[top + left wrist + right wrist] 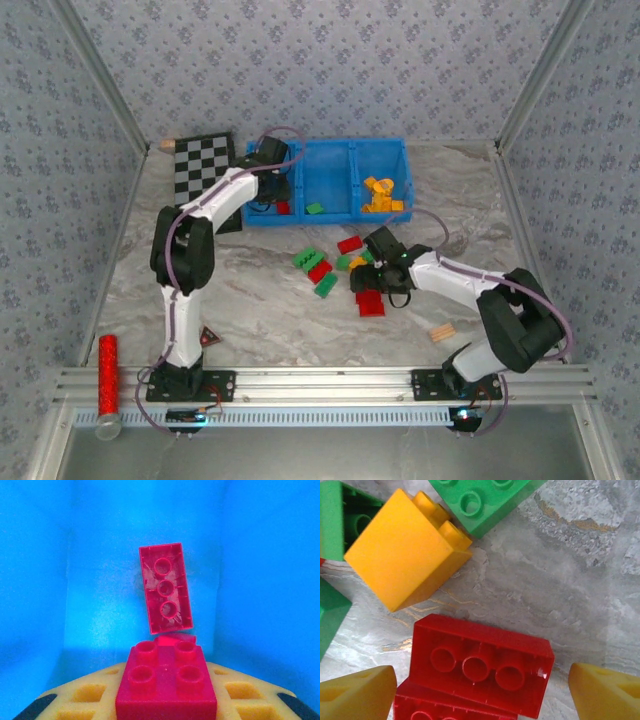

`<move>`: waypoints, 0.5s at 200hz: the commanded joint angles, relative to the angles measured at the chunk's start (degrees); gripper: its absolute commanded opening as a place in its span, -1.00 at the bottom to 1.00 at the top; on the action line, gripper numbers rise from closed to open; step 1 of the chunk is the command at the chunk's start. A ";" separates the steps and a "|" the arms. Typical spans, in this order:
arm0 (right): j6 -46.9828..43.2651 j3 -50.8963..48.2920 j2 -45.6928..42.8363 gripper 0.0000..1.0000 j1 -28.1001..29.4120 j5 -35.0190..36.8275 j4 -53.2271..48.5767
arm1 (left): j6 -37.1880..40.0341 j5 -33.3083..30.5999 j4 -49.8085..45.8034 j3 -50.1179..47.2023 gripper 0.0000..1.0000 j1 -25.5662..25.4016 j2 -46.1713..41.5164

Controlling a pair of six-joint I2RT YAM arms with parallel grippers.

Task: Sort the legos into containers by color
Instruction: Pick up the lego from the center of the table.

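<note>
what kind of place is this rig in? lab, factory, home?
Probably a lab-style robot test cell, not a home: a marble-look tabletop boxed in by patterned wall panels, an aluminium rail along the near edge, and a checkerboard that looks like a calibration target.

No readable text, label, brand mark, number or sign anywhere in any of the three views.

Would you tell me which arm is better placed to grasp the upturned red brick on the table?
Right: the open right gripper straddles that red brick, whereas the left gripper is shut on a square red brick inside the blue tray.
</note>
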 commanded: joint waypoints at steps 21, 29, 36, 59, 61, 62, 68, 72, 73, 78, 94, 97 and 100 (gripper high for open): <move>0.51 1.10 1.97 0.57 0.26 2.01 0.64 | 0.96 -0.35 -0.23 0.77 -0.29 0.24 1.37; 0.43 1.21 2.26 0.54 0.26 1.97 0.79 | 1.04 -0.26 -0.23 0.59 -0.28 0.23 1.47; 0.43 1.32 2.52 0.50 0.23 1.99 0.83 | 1.04 -0.18 -0.24 0.50 -0.26 0.23 1.47; 0.43 1.41 3.15 0.29 0.30 1.94 1.35 | 1.04 0.10 -0.24 -0.24 -0.17 0.23 1.21; 0.43 1.41 3.20 0.27 0.36 1.96 1.36 | 1.00 0.14 -0.20 -0.32 -0.16 0.23 1.15; 0.43 1.41 3.20 0.27 0.36 1.96 1.36 | 1.02 0.14 -0.23 -0.35 -0.16 0.23 1.10; 0.43 1.49 3.25 0.20 0.30 2.16 1.23 | 1.04 0.22 -0.13 -0.67 -0.12 0.23 0.98; 0.43 1.57 3.25 0.16 0.44 2.21 1.16 | 1.04 0.22 -0.09 -0.86 -0.10 0.28 0.79; 0.43 1.57 3.25 0.16 0.44 2.21 1.16 | 1.04 0.18 -0.08 -0.93 -0.09 0.26 0.74; 0.33 1.56 3.24 0.14 0.42 2.29 1.10 | 1.04 0.31 0.05 -1.27 -0.07 0.24 0.42; 0.25 2.01 2.86 0.07 0.62 2.82 0.09 | 0.95 0.44 0.60 -2.41 0.01 0.23 -0.95; 0.17 2.19 2.77 0.05 0.58 3.01 -0.14 | 0.96 0.49 0.69 -2.52 0.03 0.23 -1.26; 0.16 2.39 2.62 0.04 0.60 3.06 -0.36 | 0.93 0.54 0.71 -2.71 0.05 0.23 -1.58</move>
